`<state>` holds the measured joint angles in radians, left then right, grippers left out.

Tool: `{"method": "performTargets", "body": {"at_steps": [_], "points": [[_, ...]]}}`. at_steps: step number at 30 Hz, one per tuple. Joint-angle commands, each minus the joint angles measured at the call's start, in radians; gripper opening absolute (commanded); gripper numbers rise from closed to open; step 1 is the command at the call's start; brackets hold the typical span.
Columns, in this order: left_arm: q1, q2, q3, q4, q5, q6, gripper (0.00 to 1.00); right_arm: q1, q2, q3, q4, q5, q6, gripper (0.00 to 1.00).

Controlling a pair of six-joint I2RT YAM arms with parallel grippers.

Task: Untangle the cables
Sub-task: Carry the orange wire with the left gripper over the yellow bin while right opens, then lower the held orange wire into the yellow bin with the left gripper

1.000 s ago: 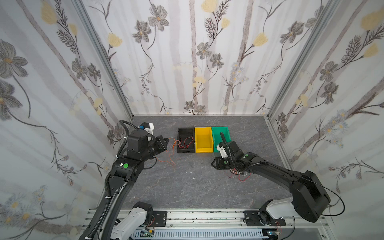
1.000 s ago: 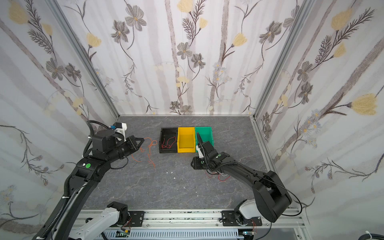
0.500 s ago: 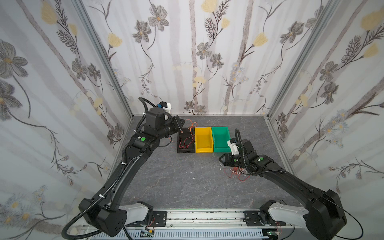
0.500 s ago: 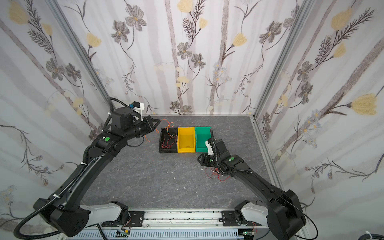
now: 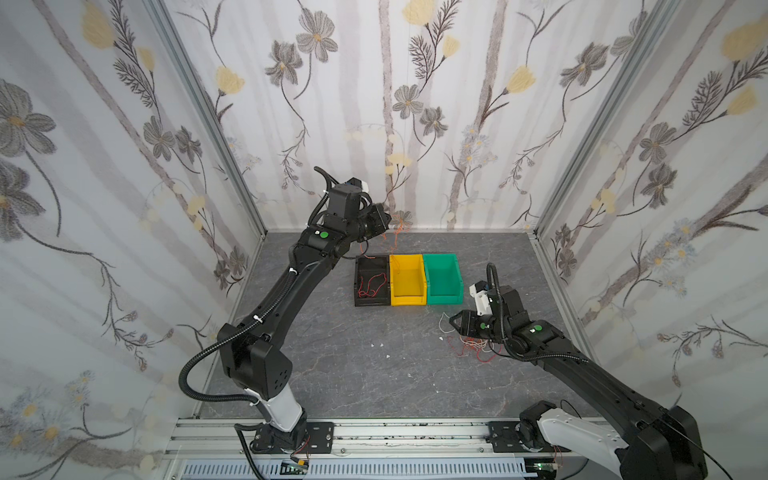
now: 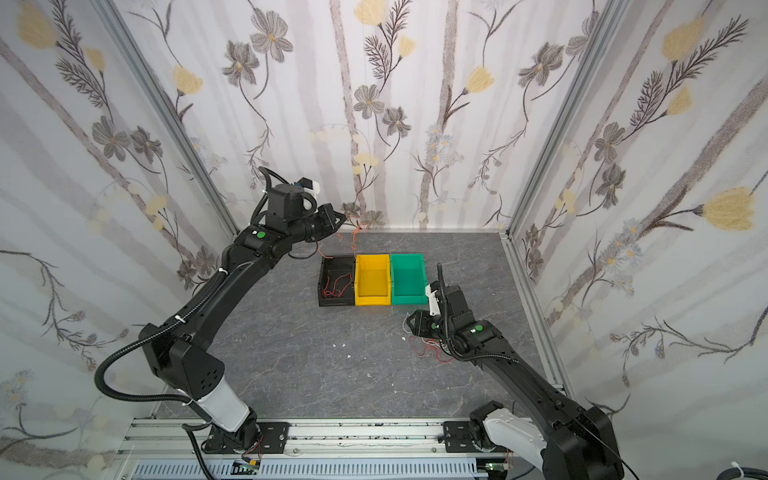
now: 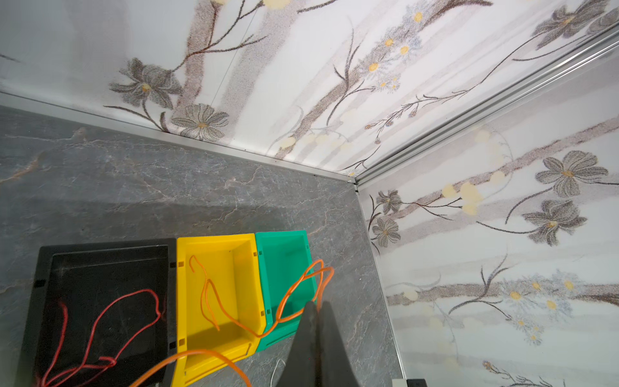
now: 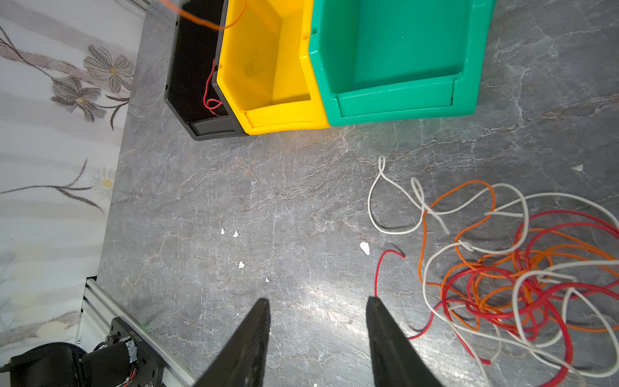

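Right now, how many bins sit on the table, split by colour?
Black bin: 1
Yellow bin: 1
Green bin: 1
Total: 3

The walls (image 5: 415,124) are white with grey and yellow flowers, and the tabletop (image 5: 353,365) is grey, veined like marble. A black bin (image 5: 371,302), a yellow bin (image 5: 408,300) and a green bin (image 5: 444,297) are plain-coloured; the cables (image 8: 522,278) are red, orange and white.
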<state>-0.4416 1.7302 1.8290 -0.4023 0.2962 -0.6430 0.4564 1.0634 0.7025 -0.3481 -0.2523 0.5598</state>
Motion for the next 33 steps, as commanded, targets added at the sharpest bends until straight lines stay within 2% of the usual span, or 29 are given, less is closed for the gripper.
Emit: {"method": "performTargets", "body": {"at_steps": [1,5,10,21,33], "points": [[-0.005,0.064,0.070,-0.022,0.016,0.009,0.00,-0.012,-0.007,-0.009,-0.011,0.001,0.000,0.48],[-0.013,0.148,0.129,-0.046,0.011,0.000,0.00,-0.033,-0.017,-0.017,-0.015,-0.007,-0.005,0.48],[-0.026,0.183,0.122,-0.064,-0.019,0.003,0.00,-0.051,-0.039,-0.034,-0.025,-0.009,-0.006,0.48],[-0.031,0.054,0.026,-0.035,-0.047,0.010,0.00,-0.063,-0.031,-0.047,-0.003,-0.025,-0.003,0.48],[-0.032,0.013,0.059,-0.066,-0.040,0.031,0.00,-0.064,-0.037,-0.054,0.012,-0.051,0.011,0.48]]}}
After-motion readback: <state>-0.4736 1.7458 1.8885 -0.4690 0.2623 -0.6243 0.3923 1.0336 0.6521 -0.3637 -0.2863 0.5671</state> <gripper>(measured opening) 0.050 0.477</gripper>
